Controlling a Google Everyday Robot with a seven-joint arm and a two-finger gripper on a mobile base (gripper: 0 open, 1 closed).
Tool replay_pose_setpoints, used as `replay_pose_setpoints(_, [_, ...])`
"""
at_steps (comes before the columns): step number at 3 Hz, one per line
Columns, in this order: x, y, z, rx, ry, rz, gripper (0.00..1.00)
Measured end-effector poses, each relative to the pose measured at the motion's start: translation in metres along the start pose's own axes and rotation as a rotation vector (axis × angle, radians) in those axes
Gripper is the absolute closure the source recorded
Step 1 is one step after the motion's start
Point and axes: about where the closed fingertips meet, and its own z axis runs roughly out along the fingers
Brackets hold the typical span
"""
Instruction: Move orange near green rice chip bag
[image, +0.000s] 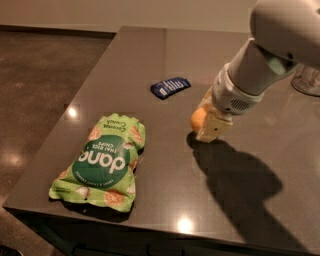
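The orange (197, 119) is low over the grey table (150, 60), right of centre, partly hidden by my gripper. My gripper (206, 116) reaches down from the upper right, and its cream fingers (214, 129) are shut around the orange. The green rice chip bag (102, 162) lies flat near the table's front left corner, well to the left of the orange and apart from it.
A small dark blue packet (170, 86) lies behind and between the bag and the orange. A glass base (306, 81) stands at the right edge. The table's left and front edges drop to a dark floor.
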Motion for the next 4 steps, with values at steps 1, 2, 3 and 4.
replay_pose_setpoints(1, [-0.029,0.023,0.012,-0.040,-0.025,-0.091,1.00])
replay_pose_setpoints(2, [-0.047,0.038,0.024,-0.074,-0.043,-0.148,1.00])
replay_pose_setpoints(3, [-0.057,0.047,0.030,-0.091,-0.055,-0.177,0.84])
replay_pose_setpoints(4, [-0.067,0.054,0.035,-0.096,-0.070,-0.197,0.62])
